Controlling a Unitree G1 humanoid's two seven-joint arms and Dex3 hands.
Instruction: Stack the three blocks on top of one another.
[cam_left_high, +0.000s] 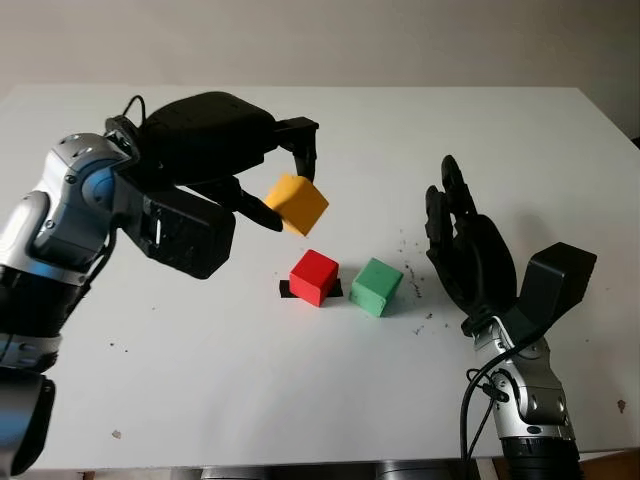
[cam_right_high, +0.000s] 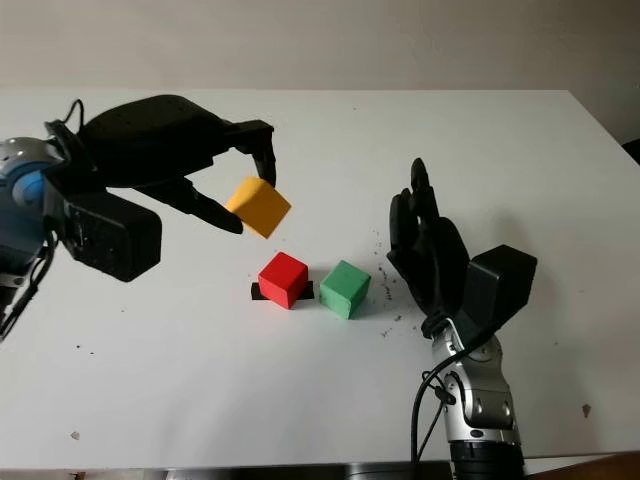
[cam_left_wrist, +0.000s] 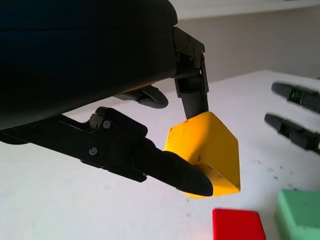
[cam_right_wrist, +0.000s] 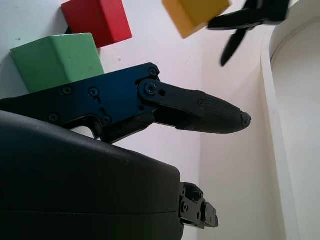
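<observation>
yellow block (cam_left_high: 296, 204) is pinched in the left hand (cam_left_high: 262, 180) and held in the air, above and just behind the red block (cam_left_high: 314, 277). red block and green block (cam_left_high: 377, 287) are set side by side on the table (cam_left_high: 200, 360). the right hand (cam_left_high: 465, 255) is held open beside the green block. a first stacking step is judged underway; next, centring over the red block and a level lowering are called for.

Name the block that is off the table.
The yellow cube block, gripped in the left hand; the red cube and green cube sit on the white table.
</observation>
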